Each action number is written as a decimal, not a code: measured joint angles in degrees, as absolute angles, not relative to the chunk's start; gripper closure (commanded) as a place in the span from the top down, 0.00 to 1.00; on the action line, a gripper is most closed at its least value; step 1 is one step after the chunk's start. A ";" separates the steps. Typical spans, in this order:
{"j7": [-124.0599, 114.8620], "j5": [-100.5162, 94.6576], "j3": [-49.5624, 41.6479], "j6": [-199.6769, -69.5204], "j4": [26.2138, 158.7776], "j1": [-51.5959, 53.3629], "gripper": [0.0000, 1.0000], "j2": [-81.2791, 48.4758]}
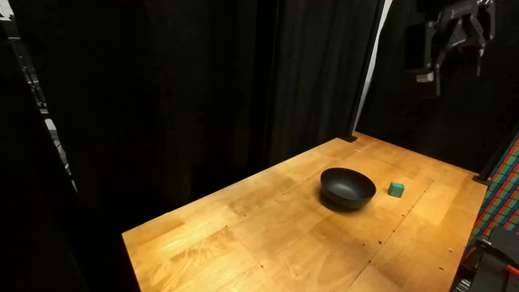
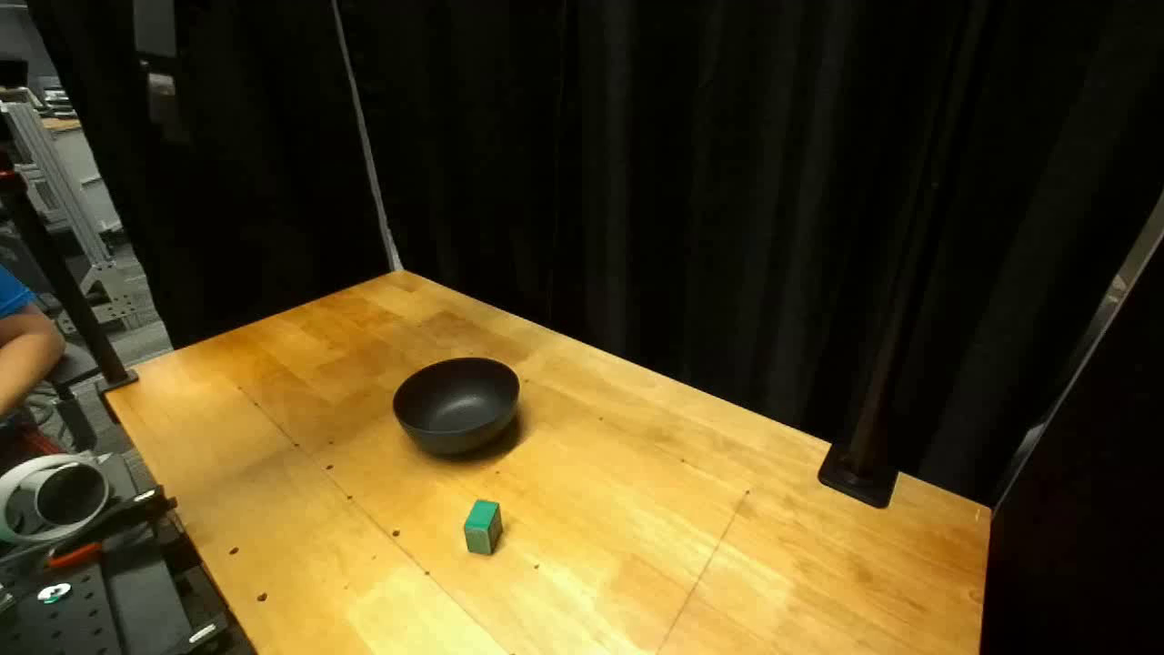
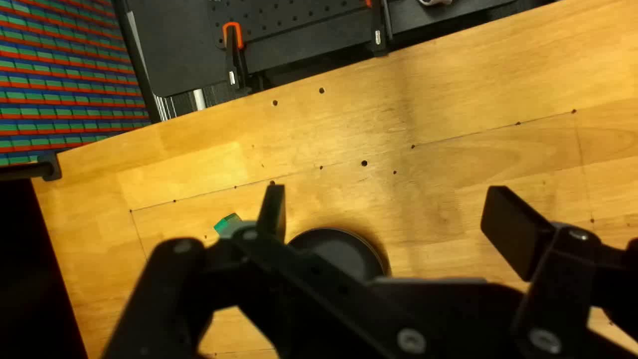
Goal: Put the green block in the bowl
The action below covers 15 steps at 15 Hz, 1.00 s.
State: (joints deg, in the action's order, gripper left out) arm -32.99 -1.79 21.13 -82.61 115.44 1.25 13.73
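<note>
The small green block (image 1: 396,190) lies on the wooden table beside the bowl, apart from it. It also shows in an exterior view (image 2: 483,528) and, partly hidden by a finger, in the wrist view (image 3: 228,223). The round black bowl (image 1: 344,202) stands upright on the table, and I see nothing in it in both exterior views (image 2: 455,443). In the wrist view the gripper hides much of the bowl (image 3: 371,252). My gripper (image 1: 456,77) is high above the table. Its fingers are wide apart with nothing between them in the wrist view (image 3: 386,204).
The wooden table (image 1: 275,227) has black curtains (image 1: 211,101) behind it. Black posts stand on its corners, one with a foot plate (image 2: 859,473). Clamps (image 3: 234,55) and a dark side bench (image 3: 299,50) line one edge. A person's arm (image 2: 27,355) shows beyond the table.
</note>
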 measured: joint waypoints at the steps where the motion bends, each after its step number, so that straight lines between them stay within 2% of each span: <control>1: -32.99 -1.79 21.13 -82.63 115.29 1.25 1.00 13.72; 9: -33.41 -1.78 20.08 -83.01 115.63 1.74 1.00 13.55; 15: -37.17 -1.72 8.51 -95.30 122.48 -1.50 1.00 6.02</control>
State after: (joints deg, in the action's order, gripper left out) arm -37.17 -1.72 8.51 -95.30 122.48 -1.50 6.02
